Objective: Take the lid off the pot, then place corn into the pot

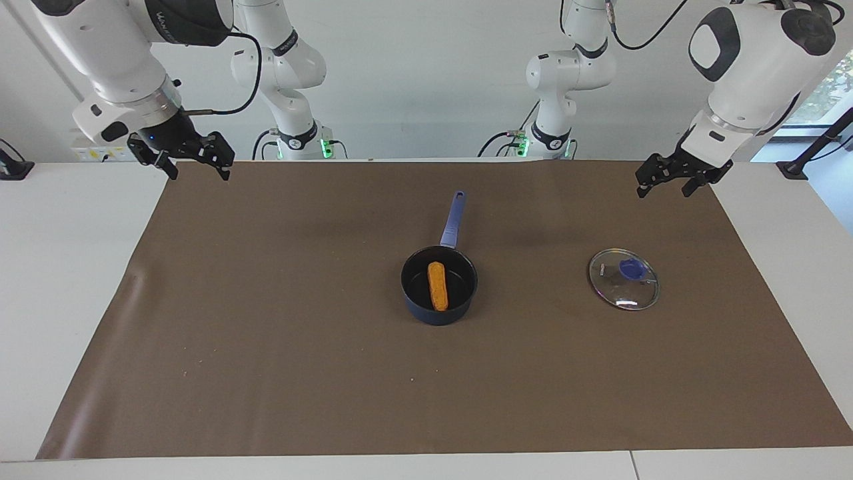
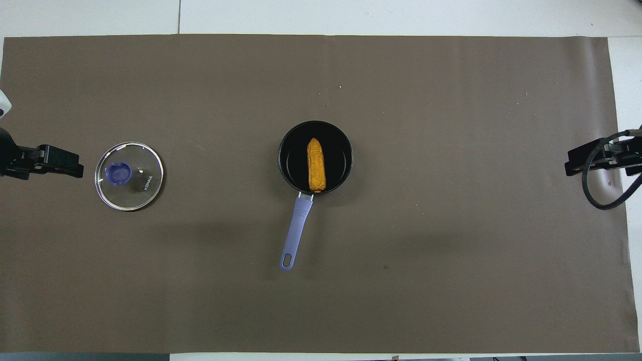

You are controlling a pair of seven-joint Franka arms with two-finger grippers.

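One corn [image 1: 437, 285]: yellow-orange cob, lying flat inside the pot [image 1: 418, 298], lengthwise along the line of the handle, tapered end pointing away from the robots.

One pot: dark navy saucepan, black inside, near the middle of the worktop [image 1: 40, 267]; lighter blue handle pointing toward the robots.

One lid [image 1: 624, 279]: clear glass, metal rim, blue knob uppermost; flat on the mat toward the left arm's end, well apart from the pot.

Status, judged: the corn is in the pot, but the lid is not yet on it. It remains to cover the pot with the lid.

Left end effector [image 1: 664, 183]: raised over the mat's edge at the left arm's end, near the lid but not touching it; fingers spread, holding nothing; arm moving.

Right end effector [image 1: 193, 163]: raised over the mat's edge at the right arm's end, fingers parted, empty; arm waiting.

Surface: brown mat [image 1: 266, 347] over a white worktop, a shallow crease at the right arm's end, a few pale specks.

Room: white wall; window at the left arm's end.
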